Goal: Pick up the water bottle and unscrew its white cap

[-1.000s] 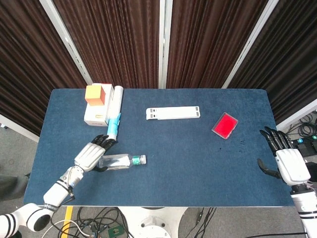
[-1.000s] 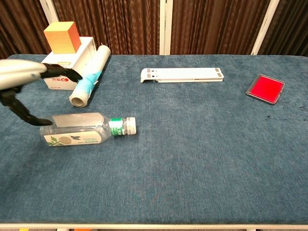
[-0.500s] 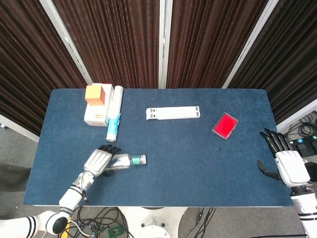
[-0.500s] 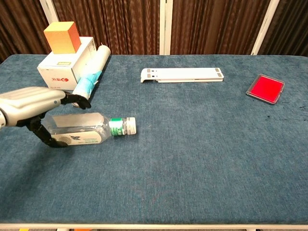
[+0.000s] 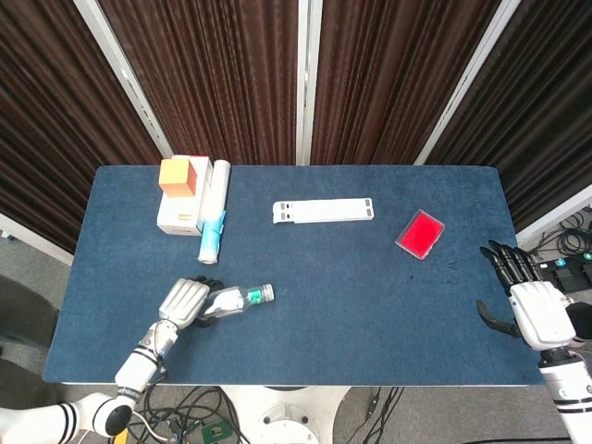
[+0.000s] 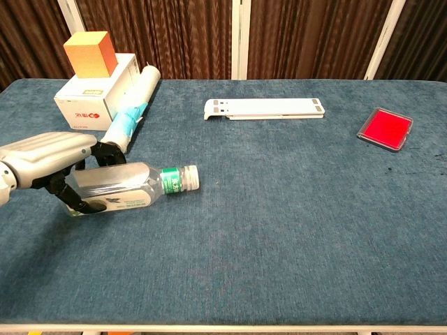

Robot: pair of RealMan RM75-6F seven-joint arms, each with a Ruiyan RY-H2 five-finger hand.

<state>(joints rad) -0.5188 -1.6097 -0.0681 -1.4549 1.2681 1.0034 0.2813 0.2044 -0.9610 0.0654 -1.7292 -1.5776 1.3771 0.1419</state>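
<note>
A clear water bottle [image 6: 119, 188] with a green label band and white cap [image 6: 189, 177] lies on its side at the table's front left, cap pointing right. My left hand [image 6: 49, 164] wraps its fingers around the bottle's body, and the cap end is tilted slightly up. In the head view the same left hand [image 5: 182, 302] covers only the base end of the water bottle [image 5: 231, 300], leaving most of the body, the neck and white cap [image 5: 266, 293] showing. My right hand [image 5: 531, 305] is held above the table's right edge with fingers spread, holding nothing.
A white box [image 6: 87, 101] topped by an orange cube [image 6: 91, 54] stands at the back left beside a white roll [image 6: 133, 105] with a blue end. A flat white bar [image 6: 264, 108] lies at mid back. A red square [image 6: 385, 128] sits at the right.
My left hand has come down over the bottle and closed around its body. The bottle's cap end has tipped up a little. The right hand has barely moved.
</note>
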